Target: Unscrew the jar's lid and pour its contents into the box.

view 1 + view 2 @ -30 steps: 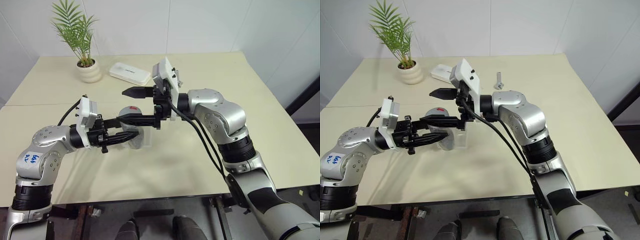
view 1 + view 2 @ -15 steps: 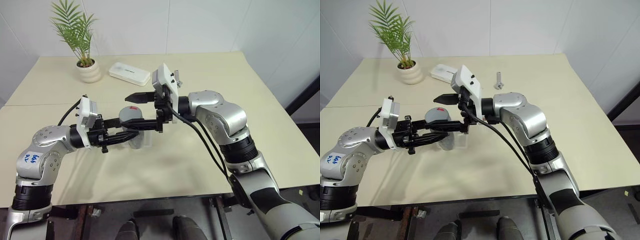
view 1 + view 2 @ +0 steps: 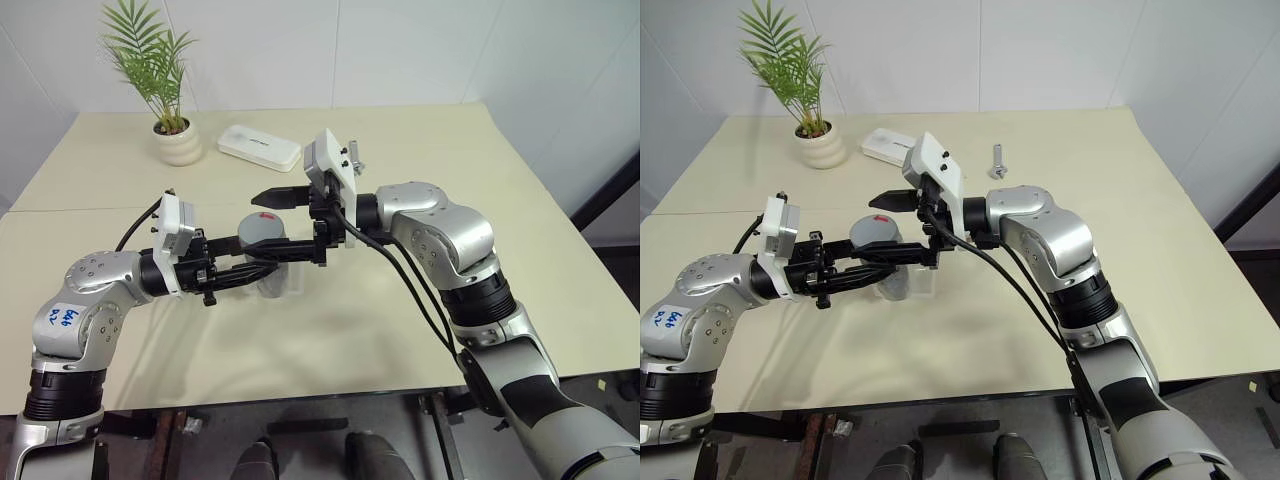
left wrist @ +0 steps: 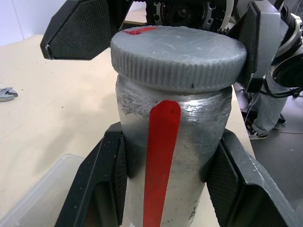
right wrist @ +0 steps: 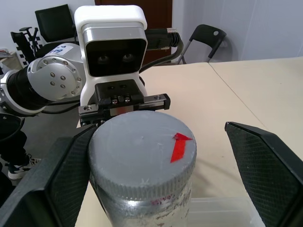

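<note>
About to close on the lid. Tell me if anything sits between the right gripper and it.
Nothing visible does. The right gripper is open, one finger on each side of the lid, with bare gaps between. The left gripper holds the jar below the lid, over the box.

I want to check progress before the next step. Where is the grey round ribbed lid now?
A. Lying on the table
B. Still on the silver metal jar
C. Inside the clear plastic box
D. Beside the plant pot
B: the grey round ribbed lid sits on top of the silver metal jar, which the left end effector holds.
</note>
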### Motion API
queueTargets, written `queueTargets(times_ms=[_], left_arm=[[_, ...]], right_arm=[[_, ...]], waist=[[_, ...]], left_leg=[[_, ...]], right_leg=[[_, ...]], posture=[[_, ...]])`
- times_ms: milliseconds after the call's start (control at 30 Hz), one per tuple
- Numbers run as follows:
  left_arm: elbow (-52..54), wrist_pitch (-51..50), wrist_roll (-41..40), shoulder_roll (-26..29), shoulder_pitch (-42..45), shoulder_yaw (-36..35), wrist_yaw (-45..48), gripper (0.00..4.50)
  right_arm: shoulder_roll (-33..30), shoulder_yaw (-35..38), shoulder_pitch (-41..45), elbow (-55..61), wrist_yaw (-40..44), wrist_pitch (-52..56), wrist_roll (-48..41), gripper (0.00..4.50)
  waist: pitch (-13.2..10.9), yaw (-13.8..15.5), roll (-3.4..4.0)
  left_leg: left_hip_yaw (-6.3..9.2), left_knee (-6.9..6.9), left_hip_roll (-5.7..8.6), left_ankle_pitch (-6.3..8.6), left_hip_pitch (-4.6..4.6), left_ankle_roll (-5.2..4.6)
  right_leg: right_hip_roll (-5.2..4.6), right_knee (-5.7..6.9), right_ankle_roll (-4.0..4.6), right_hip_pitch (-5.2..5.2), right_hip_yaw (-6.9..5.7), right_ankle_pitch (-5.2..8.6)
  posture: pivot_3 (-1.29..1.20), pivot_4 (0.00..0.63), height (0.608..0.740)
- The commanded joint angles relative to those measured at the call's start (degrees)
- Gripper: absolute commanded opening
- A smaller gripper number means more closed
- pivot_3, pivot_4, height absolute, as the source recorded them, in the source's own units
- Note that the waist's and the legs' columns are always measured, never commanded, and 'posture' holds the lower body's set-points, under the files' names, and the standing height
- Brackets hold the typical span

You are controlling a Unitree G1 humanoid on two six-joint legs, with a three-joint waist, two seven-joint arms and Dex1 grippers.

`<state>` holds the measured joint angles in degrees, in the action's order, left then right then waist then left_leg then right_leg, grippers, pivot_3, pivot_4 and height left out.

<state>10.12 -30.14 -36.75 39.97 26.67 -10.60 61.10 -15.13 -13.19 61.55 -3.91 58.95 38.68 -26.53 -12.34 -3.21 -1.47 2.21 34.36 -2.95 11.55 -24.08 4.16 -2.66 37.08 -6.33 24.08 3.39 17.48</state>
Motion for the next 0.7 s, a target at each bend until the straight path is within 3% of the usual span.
queueTargets(times_ms=[33,700], left_arm=[[1.77,0.46,-1.37,0.42,0.59,-0.42,0.49,1.88],[1.45,0.66,-1.37,0.65,0.35,-0.51,0.79,1.88]], right_arm=[[-1.2,1.9,0.16,0.18,0.33,-0.95,-0.01,4.49],[-4.22,4.17,-1.34,0.32,2.53,0.42,-3.55,4.49]], waist=[[0.0,0.0,0.0],[0.0,0.01,0.0]], left_leg=[[0.0,0.0,0.0,0.0,0.0,0.0],[0.0,0.0,0.0,0.0,0.0,0.0]], right_leg=[[0.0,0.0,0.0,0.0,0.0,0.0],[0.0,0.0,0.0,0.0,0.0,0.0]], posture=[[0.0,0.15,0.74],[0.0,0.15,0.74]])
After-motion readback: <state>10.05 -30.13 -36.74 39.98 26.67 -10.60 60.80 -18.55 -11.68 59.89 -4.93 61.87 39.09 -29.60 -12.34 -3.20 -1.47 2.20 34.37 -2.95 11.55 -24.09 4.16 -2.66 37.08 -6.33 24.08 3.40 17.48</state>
